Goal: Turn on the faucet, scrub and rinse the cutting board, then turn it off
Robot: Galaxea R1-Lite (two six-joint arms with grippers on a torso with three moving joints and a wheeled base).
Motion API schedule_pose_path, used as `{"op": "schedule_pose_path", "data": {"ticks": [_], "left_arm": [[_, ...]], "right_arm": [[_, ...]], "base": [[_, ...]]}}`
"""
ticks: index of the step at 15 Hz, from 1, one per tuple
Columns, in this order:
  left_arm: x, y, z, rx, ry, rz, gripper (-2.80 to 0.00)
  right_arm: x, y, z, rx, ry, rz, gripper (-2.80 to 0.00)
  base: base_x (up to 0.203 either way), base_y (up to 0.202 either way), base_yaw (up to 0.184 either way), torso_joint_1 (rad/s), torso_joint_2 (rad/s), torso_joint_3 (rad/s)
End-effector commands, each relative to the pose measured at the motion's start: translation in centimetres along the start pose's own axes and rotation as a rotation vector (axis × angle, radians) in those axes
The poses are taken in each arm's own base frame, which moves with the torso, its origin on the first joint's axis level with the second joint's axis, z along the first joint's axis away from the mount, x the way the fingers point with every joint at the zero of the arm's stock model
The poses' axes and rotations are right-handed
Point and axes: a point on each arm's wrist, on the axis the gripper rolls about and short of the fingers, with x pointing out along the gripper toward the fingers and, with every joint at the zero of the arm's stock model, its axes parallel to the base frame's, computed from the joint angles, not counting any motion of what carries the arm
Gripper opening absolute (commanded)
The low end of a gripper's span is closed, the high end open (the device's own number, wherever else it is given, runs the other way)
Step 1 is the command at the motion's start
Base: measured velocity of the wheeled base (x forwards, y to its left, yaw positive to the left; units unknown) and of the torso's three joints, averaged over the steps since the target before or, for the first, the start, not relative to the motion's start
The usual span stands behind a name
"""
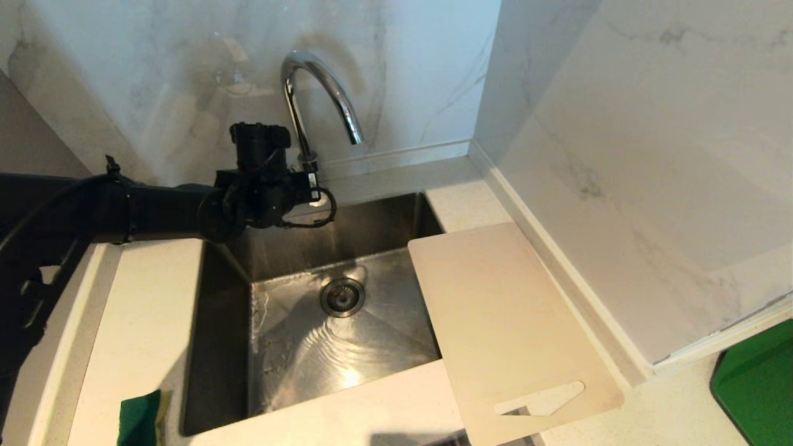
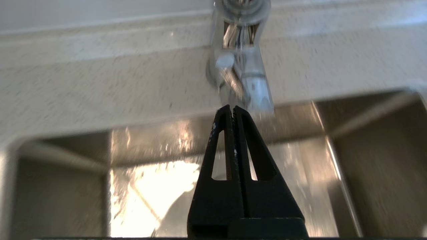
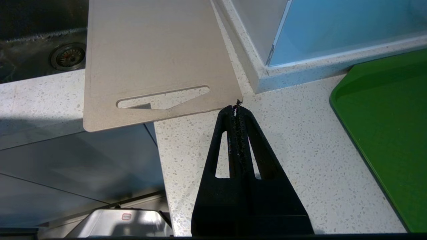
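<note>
The chrome faucet (image 1: 320, 87) arches over the back of the steel sink (image 1: 217, 347). My left gripper (image 1: 315, 191) is at the faucet's base, reaching in from the left. In the left wrist view the left gripper (image 2: 232, 108) is shut and empty, its tips just below the faucet's side lever (image 2: 230, 78). The off-white cutting board (image 1: 502, 310) lies flat over the sink's right rim and the counter, slot handle toward the front. The right gripper (image 3: 236, 107) is shut and empty over the speckled counter, beside the cutting board's (image 3: 150, 50) handle corner. It is outside the head view.
A green sponge (image 1: 139, 418) lies on the counter at the sink's front left. A green slab (image 1: 756, 384) sits at the far right, also seen as the green slab (image 3: 387, 126). The sink floor around the drain (image 1: 342, 297) is wet. Marble walls close in behind and to the right.
</note>
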Motion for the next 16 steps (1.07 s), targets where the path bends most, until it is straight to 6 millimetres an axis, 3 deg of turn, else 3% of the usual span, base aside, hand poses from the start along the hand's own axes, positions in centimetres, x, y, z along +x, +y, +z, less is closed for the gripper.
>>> {"op": "schedule_pose_path", "data": {"ticks": [1,4,6,9,16], "left_arm": [[-3.6,0.9,2.5,-0.009,-0.017,-0.014,-2.80],[-7.9,2.9,4.4,-0.003,-0.017,-0.012,-2.80],[-10.5,5.3,4.5,0.018,0.008,0.015,-2.80],[-13.1,10.3,4.0,0.043,0.038,0.112,-2.80],[-19.2,19.5,3.9,0.040,0.034,0.233,-2.80]], "right_arm": [[0.0,0.0,0.0,0.000,-0.005,0.000,-2.80],[0.0,0.0,0.0,0.000,-0.008,0.000,-2.80],[-0.1,0.0,0.0,0.000,-0.009,0.000,-2.80],[-0.1,0.0,0.0,0.000,-0.009,0.000,-2.80],[-0.1,0.0,0.0,0.000,-0.012,0.000,-2.80]], "base": [[0.000,0.000,0.000,0.000,0.00,0.000],[0.000,0.000,0.000,0.000,0.00,0.000],[0.000,0.000,0.000,0.000,0.00,0.000],[0.000,0.000,0.000,0.000,0.00,0.000],[0.000,0.000,0.000,0.000,0.00,0.000]]}}
